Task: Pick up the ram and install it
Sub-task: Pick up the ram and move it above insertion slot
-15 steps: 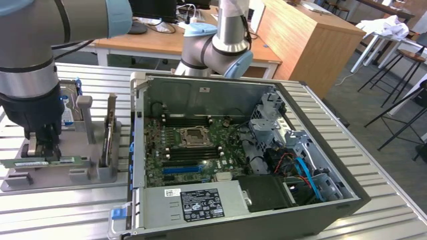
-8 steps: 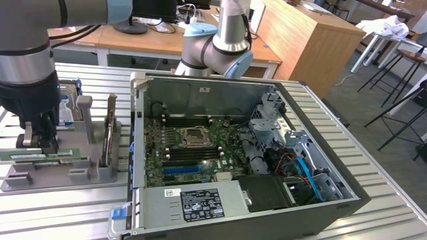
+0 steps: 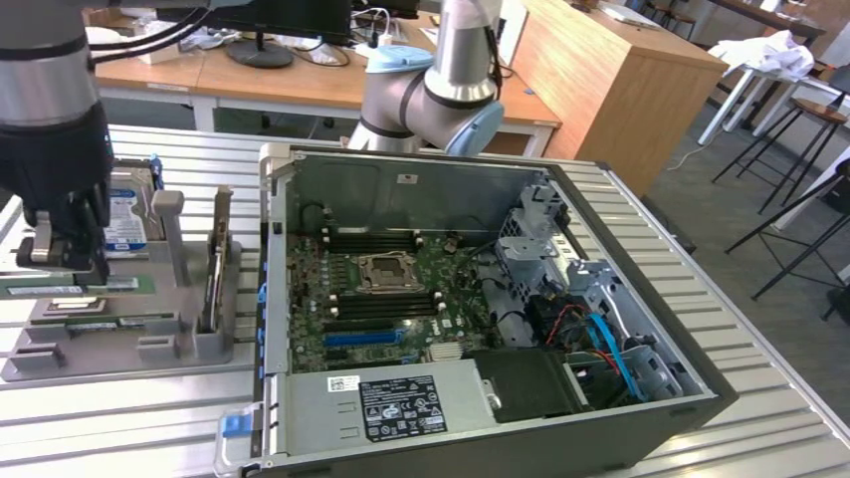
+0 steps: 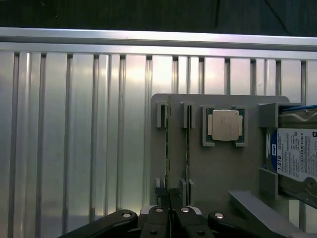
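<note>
The ram [image 4: 168,148] is a thin green stick seen edge-on, and its line runs straight into my closed fingers. My gripper [image 4: 170,215] is shut on it, above the left slot of the grey holder [image 4: 218,168]. A second stick [image 4: 187,153] rests in the neighbouring slot. In the exterior view my gripper [image 3: 64,267] hangs just over the holder [image 3: 159,329] at the exterior view's left, well apart from the open computer case [image 3: 638,199].
A silver processor chip [image 4: 225,125] and a blue-labelled hard drive [image 4: 297,158] sit in the holder. The case holds the motherboard [image 3: 385,299] with a blue slot [image 3: 361,338] and a power supply [image 3: 398,403] in front. The arm's base [image 3: 432,90] stands behind the case.
</note>
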Available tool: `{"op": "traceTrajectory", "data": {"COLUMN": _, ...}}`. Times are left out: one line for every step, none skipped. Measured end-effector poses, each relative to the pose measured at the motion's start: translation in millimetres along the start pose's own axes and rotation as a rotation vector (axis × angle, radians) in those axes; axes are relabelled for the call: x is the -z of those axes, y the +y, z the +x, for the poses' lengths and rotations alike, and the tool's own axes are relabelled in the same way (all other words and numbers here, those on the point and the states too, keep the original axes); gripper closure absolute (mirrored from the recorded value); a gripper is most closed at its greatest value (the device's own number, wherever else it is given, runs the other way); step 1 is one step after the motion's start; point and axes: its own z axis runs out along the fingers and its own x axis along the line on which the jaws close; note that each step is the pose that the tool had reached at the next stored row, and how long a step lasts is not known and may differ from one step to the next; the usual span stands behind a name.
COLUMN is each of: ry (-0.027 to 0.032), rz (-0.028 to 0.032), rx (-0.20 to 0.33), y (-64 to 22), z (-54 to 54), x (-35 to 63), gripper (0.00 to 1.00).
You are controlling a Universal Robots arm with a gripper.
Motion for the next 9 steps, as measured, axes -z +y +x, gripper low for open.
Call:
{"op": "traceTrajectory", "data": {"ry": 0.0000, "rz": 0.0000, "rx": 0.000, "y": 0.1, "z": 0.0, "x": 3.2, "gripper": 0.89}}
{"op": "traceTrajectory", "data": {"ry": 0.0000, "rz": 0.0000, "rx": 0.000, "y": 0.2, "z": -0.1, "x": 6.1, "gripper": 0.89}}
{"op": "traceTrajectory", "data": {"ry": -0.0001, "rz": 0.0001, "rx": 0.000, "y": 0.3, "z": -0.1, "x": 8.9, "gripper": 0.89}}
{"op": "traceTrajectory", "data": {"ry": 0.0000, "rz": 0.0001, "rx": 0.000, "y": 0.4, "z": -0.1, "x": 11.6, "gripper": 0.89}}
{"op": "traceTrajectory", "data": {"ry": 0.0000, "rz": 0.0000, "rx": 0.000, "y": 0.5, "z": -0.2, "x": 14.3, "gripper": 0.89}}
{"op": "traceTrajectory", "data": {"ry": 0.0000, "rz": 0.0000, "rx": 0.000, "y": 0.6, "z": -0.2, "x": 17.0, "gripper": 0.89}}
{"op": "traceTrajectory", "data": {"ry": 0.0000, "rz": 0.0000, "rx": 0.000, "y": 0.7, "z": -0.2, "x": 19.6, "gripper": 0.89}}
{"op": "traceTrajectory", "data": {"ry": 0.0000, "rz": 0.0000, "rx": 0.000, "y": 0.8, "z": -0.3, "x": 22.1, "gripper": 0.89}}
{"op": "traceTrajectory", "data": {"ry": -0.0001, "rz": 0.0001, "rx": 0.000, "y": 0.8, "z": -0.3, "x": 24.6, "gripper": 0.89}}
